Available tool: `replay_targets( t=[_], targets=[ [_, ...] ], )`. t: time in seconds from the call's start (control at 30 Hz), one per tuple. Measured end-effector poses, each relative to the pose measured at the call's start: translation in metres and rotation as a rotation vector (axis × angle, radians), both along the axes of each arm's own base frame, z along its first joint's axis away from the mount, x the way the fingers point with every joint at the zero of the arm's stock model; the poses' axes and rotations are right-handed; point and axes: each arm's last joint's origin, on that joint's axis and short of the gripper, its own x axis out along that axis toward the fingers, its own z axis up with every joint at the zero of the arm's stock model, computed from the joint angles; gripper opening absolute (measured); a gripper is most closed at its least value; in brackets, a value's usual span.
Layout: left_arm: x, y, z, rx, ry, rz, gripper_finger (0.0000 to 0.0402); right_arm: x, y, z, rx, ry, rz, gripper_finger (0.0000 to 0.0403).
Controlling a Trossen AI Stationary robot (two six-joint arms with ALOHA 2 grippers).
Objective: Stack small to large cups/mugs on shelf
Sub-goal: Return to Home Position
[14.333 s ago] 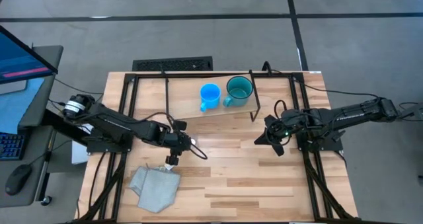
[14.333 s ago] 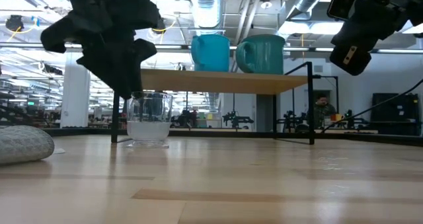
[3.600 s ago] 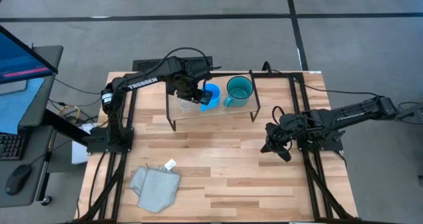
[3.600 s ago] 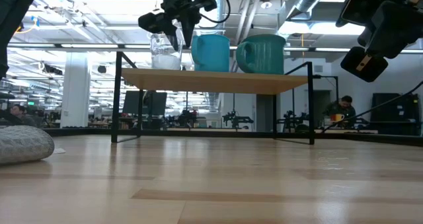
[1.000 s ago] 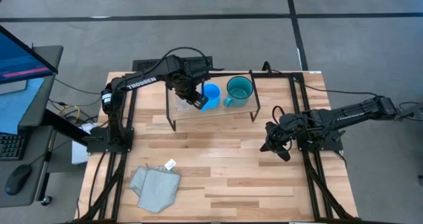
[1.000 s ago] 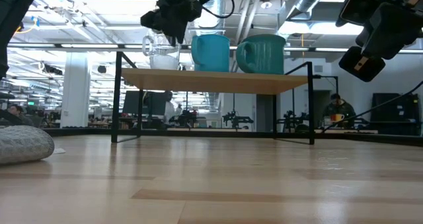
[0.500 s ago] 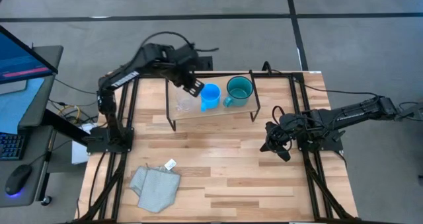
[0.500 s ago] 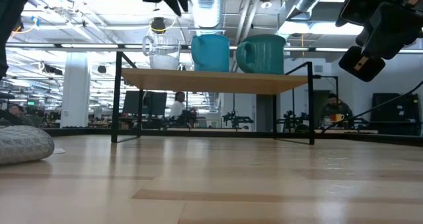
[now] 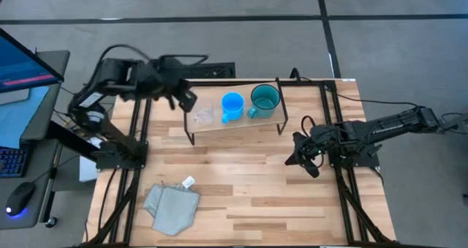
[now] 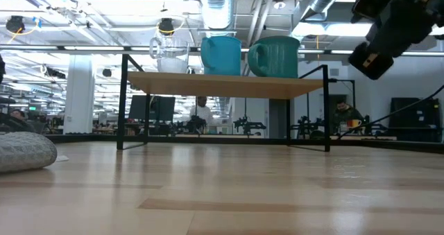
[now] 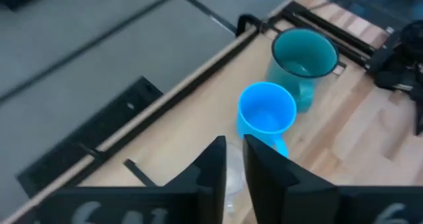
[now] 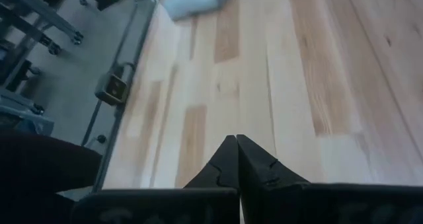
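Three vessels stand in a row on the shelf (image 9: 234, 124), a light-wood board on black wire legs at the table's far side. From left to right they are a clear glass cup (image 9: 203, 115), a bright blue mug (image 9: 232, 105) and a larger teal mug (image 9: 264, 99). The low view shows the glass cup (image 10: 168, 55), the blue mug (image 10: 220, 55) and the teal mug (image 10: 274, 57) upright on the shelf (image 10: 229, 84). My left gripper (image 9: 183, 99) hangs left of the shelf with a narrow gap between its fingers (image 11: 234, 161) and nothing in it. My right gripper (image 9: 298, 157) waits shut, right of centre.
A crumpled grey cloth (image 9: 172, 208) lies near the table's front left corner, with a small white tag (image 9: 189, 181) just beyond it. Bare wooden tabletop (image 9: 248, 182) stretches between the shelf and the near edge. A desk with a monitor stands beyond the left edge.
My left gripper has risen from just above the glass cup and drawn back toward the table's far left corner, clear of the shelf. The glass cup stays upright on the shelf beside the blue mug.
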Motion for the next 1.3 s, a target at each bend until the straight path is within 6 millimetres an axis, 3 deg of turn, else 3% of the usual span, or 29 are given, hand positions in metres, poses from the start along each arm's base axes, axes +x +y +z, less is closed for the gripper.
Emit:
replay_targets(
  t=[0.23, 0.53, 0.83, 1.3],
  targets=[
    [-0.021, -0.033, -0.021, 0.108, -0.003, 0.037, 0.0003, 0.006, 0.001, 0.01, -0.014, -0.13, 0.005, 0.0012],
    [-0.046, -0.059, -0.084, 0.093, -0.203, -0.013, 0.0001, 0.007, 0.0, 0.013, -0.032, -0.173, -0.028, 0.0012],
    [-0.048, -0.064, -0.166, 0.059, -0.424, -0.221, 0.0001, 0.01, -0.002, 0.017, -0.063, -0.252, -0.042, 0.0012],
    [-0.075, -0.058, -0.268, 0.027, -0.699, -0.351, 0.0002, 0.006, -0.007, -0.012, -0.003, -0.437, -0.136, 0.0012]
  ],
)
